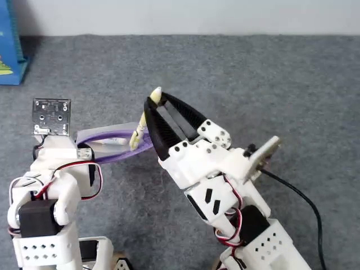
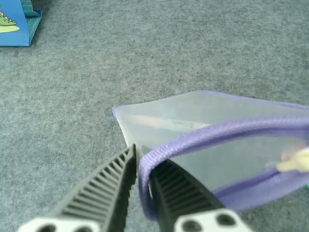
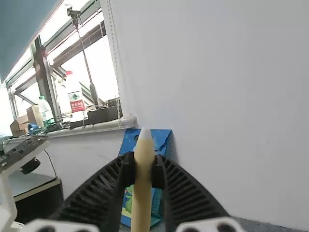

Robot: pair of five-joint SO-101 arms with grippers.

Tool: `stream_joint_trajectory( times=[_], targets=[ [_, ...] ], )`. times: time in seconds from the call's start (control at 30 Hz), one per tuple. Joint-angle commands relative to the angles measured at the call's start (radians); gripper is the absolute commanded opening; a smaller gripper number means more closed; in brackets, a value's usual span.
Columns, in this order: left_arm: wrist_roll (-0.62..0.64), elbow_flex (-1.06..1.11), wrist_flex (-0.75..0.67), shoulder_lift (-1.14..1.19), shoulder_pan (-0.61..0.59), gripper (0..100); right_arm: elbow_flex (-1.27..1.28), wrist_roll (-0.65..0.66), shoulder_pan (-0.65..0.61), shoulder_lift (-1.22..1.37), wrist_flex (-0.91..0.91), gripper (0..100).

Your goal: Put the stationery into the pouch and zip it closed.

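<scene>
Not halfway yet, I'd guess. Midway along the surface's left side, the left pincer (image 2: 139,157) is pinching the purple zip rim of the one pouch (image 2: 217,108), which looks unzipped. Mid-surface, the right pincer (image 3: 143,166) is clamped on one cream pen (image 1: 138,133), its lower end at the pouch mouth. There's maybe one pale stick inside already, can't tell. One blue box (image 1: 8,50) sits at the far left corner.
</scene>
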Motion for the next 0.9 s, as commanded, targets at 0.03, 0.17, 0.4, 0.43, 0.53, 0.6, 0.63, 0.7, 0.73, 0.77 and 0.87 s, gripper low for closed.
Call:
stream_joint_trajectory(
  times=[0.03,0.17,0.4,0.43,0.53,0.6,0.63,0.7,0.73,0.77,0.87],
  targets=[
    [0.008,-0.005,-0.006,0.005,0.003,1,0.055,-0.005,-0.008,-0.010,-0.122,0.8],
    [0.008,-0.005,-0.006,0.005,0.003,1,0.094,-0.002,-0.012,0.015,-0.225,0.8],
    [0.008,-0.005,-0.005,0.005,0.002,1,0.080,0.041,-0.012,0.209,-0.297,0.8],
    [0.008,-0.005,-0.005,0.005,0.002,1,0.081,0.074,-0.012,0.237,-0.295,0.8],
    [0.008,-0.005,-0.005,0.005,0.002,1,0.083,0.146,-0.013,0.294,-0.291,0.8],
    [0.008,-0.005,-0.005,0.005,0.002,1,0.087,0.167,-0.013,0.302,-0.286,0.8],
    [0.008,-0.005,-0.005,0.005,0.002,1,0.087,0.175,-0.013,0.302,-0.266,0.8],
    [0.008,-0.005,-0.005,0.005,0.002,1,0.081,0.181,-0.016,0.300,-0.196,0.8],
    [0.008,-0.005,-0.005,0.005,0.002,1,0.081,0.183,-0.030,0.300,-0.171,0.9],
    [0.008,-0.005,-0.005,0.005,0.002,1,0.081,0.186,-0.050,0.300,-0.150,0.9],
    [0.008,-0.005,-0.005,0.005,0.002,1,0.081,0.204,-0.099,0.300,-0.087,1.2]
  ],
)
